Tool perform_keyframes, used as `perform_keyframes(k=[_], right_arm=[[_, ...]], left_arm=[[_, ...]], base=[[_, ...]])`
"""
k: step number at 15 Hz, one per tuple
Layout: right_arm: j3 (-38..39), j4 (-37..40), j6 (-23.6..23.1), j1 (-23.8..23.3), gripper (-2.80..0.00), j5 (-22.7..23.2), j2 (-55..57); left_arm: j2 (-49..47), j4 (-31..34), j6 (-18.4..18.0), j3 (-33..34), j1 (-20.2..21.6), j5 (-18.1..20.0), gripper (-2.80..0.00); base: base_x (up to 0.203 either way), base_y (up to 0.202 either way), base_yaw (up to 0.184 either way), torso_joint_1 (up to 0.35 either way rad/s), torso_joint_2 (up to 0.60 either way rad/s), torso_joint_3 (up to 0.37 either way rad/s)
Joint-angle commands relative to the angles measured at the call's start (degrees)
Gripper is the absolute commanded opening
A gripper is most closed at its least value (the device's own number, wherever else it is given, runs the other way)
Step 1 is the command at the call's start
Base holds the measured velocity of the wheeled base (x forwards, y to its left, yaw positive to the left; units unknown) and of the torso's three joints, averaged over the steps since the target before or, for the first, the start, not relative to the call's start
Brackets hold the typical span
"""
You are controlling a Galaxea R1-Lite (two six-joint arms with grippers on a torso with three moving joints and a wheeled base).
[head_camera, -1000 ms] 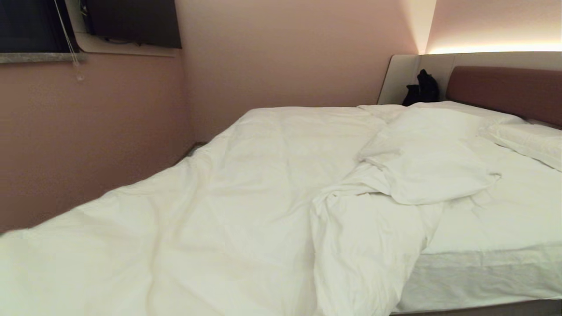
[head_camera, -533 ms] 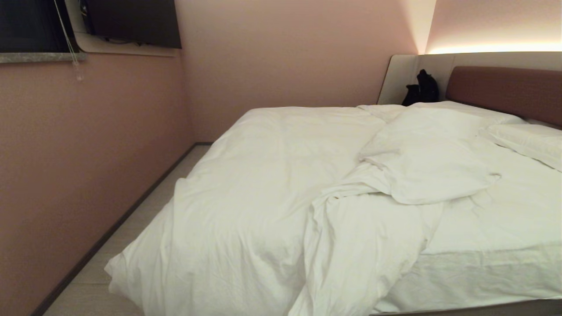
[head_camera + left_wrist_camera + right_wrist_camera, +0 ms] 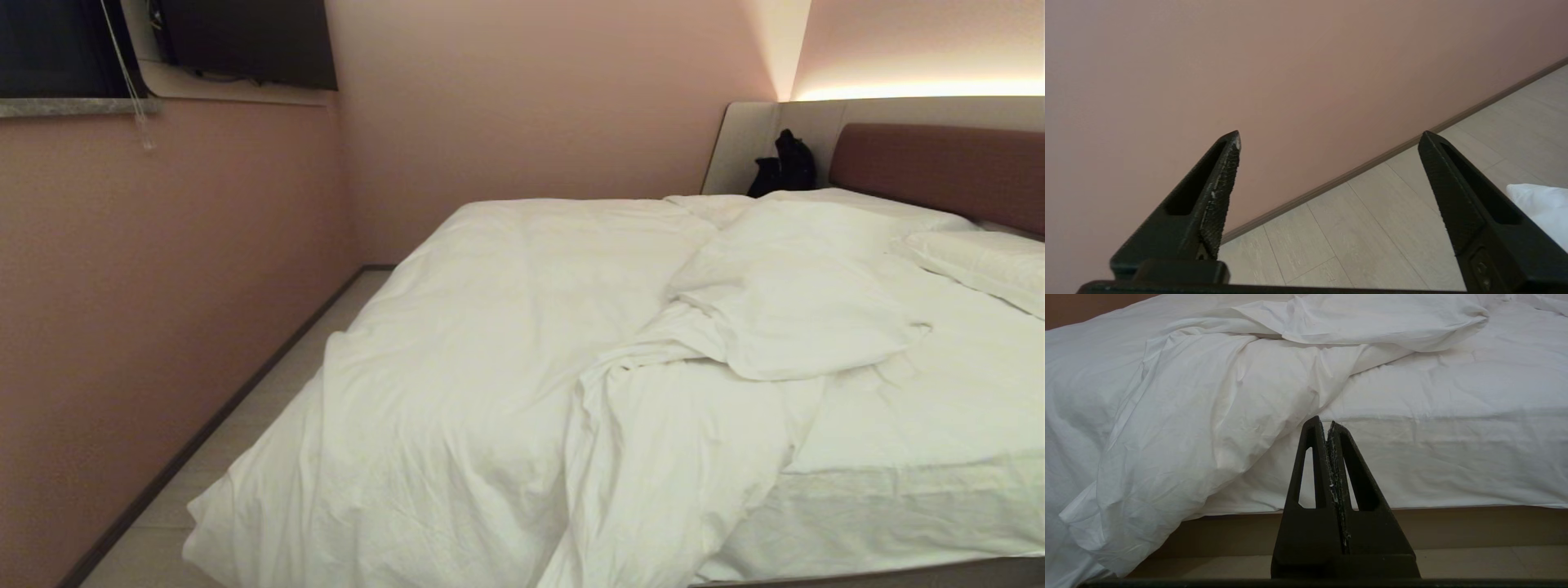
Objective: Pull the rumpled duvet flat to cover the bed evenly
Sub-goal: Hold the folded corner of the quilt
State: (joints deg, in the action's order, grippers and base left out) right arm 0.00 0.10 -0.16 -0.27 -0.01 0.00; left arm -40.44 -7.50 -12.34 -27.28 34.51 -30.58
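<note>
Pink walls [image 3: 522,98] and pale plank flooring [image 3: 1372,237] surround your low bed [image 3: 898,506] with its reddish-brown padded headboard [image 3: 939,167]. Your puffy white wrinkled duvet [image 3: 490,343] lies bunched toward the bed's left, spilling over its edge. Your left gripper [image 3: 1329,141] gapes wide, grasping nothing; your right gripper [image 3: 1329,426] hangs clenched before the mattress side.
</note>
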Motion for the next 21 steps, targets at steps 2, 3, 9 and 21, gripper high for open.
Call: perform_keyframes(k=[2, 3, 9, 21], right_arm=[[0.0, 0.0, 0.0, 0.0, -2.80, 0.0, 0.1], [0.0, 0.0, 0.0, 0.0, -2.80, 0.0, 0.1], [0.0, 0.0, 0.0, 0.0, -2.80, 0.0, 0.1], [0.0, 0.0, 0.0, 0.0, -2.80, 0.0, 0.1]], left_arm=[[-0.3, -0.1, -0.2, -0.3, 0.0, -0.1, 0.00], [-0.4, -0.1, -0.3, -0.6, -0.2, 0.4, 0.00], [-3.4, 0.0, -0.2, -6.0, -0.7, 22.4, 0.00], [0.4, -6.0, 17.2, -10.9, -5.2, 57.1, 0.00]], base=[[0.000, 0.000, 0.000, 0.000, 0.00, 0.000], [0.000, 0.000, 0.000, 0.000, 0.00, 0.000], [0.000, 0.000, 0.000, 0.000, 0.00, 0.000], [0.000, 0.000, 0.000, 0.000, 0.00, 0.000]])
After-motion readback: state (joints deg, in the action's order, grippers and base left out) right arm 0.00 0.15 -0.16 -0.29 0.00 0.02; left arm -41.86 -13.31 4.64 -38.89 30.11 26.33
